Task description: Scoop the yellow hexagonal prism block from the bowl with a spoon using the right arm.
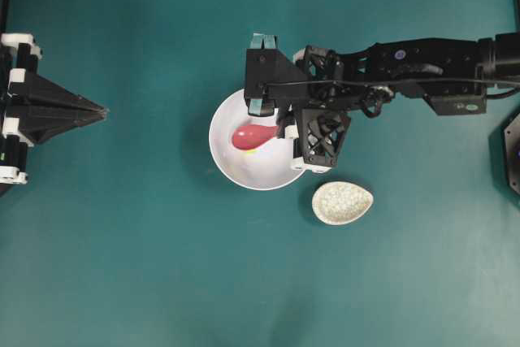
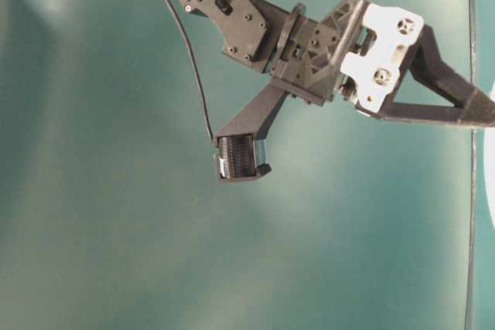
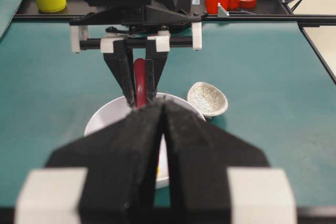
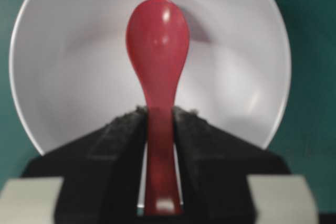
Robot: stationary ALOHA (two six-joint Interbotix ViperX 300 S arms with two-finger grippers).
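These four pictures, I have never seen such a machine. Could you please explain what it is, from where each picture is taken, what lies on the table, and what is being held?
It is a robot with two black arms on a teal table. One picture looks down from above, one looks from table level, and two come from cameras mounted on the wrists.

On the table stand a large white bowl and, beside it, a small speckled dish.

The right gripper is shut on the handle of a red spoon, whose scoop is over the inside of the bowl. A faint yellow spot beside the scoop may be the small yellow block; it is too small to be sure.

The left gripper is shut, holds nothing and points toward the bowl.
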